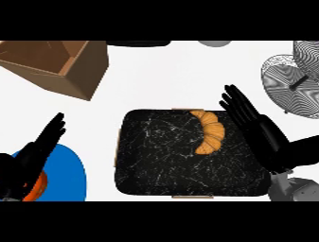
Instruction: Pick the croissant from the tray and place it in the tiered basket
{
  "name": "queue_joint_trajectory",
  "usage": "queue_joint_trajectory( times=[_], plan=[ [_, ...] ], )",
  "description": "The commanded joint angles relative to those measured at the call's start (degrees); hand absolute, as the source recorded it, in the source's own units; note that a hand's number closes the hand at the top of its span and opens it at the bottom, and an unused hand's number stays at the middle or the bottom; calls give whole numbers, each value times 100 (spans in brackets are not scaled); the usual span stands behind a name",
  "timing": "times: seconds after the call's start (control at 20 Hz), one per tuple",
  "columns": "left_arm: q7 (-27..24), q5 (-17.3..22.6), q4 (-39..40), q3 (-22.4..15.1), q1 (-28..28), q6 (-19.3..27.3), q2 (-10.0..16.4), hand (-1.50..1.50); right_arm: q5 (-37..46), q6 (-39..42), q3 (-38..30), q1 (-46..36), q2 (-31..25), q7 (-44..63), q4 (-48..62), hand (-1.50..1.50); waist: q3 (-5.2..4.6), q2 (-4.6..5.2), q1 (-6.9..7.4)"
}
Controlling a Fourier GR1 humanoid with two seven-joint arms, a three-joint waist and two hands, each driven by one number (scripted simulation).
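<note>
**Croissant on the tray, right hand open beside it**

Croissant [208,131] lies at the far right part of the black marbled tray [155,156], curved and whole, with nothing covering it. The right hand [270,142] is just beside it to the right, over the tray's right edge. Its fingers are straight and spread and its thumb points away to the right, so it holds nothing. I can't tell from here whether the fingers touch the pastry.

The left hand [25,163] sits low at the left over a blue plate [71,170], fingers straight and relaxed. It hides most of an orange object [37,187] on that plate, and I can't make out what it is. The plate itself is cut off at the bottom.

The wire tiered basket [305,75] stands at the far right, well apart from the tray and partly cut by the edge. An open cardboard box [57,64] sits at the far left. Between tray and basket the counter [162,80] is white.
</note>
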Motion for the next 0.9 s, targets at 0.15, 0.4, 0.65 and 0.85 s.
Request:
queue_joint_trajectory(
  times=[0.15, 0.4, 0.65, 0.85],
  plan=[
    [-101, -593, 39, 509, -576, 677, 81, 0, 561, -1467, -789, -40, 200, 94, -188, 150, 157, 13, -142],
    [-274, -667, 261, 760, -455, 808, 232, 0, 1751, -3152, -1541, 973, -164, 506, 803, -150, 82, 89, -513],
    [-495, -966, 837, 566, -777, 903, -51, 0, 2963, -4723, -1090, 1205, 195, 1417, -290, -150, 113, 27, -317],
    [-456, -974, 961, 552, -939, 875, -192, 0, 3938, -4184, -423, 1520, -559, 3029, -1295, -150, 117, 25, -178]
  ],
)
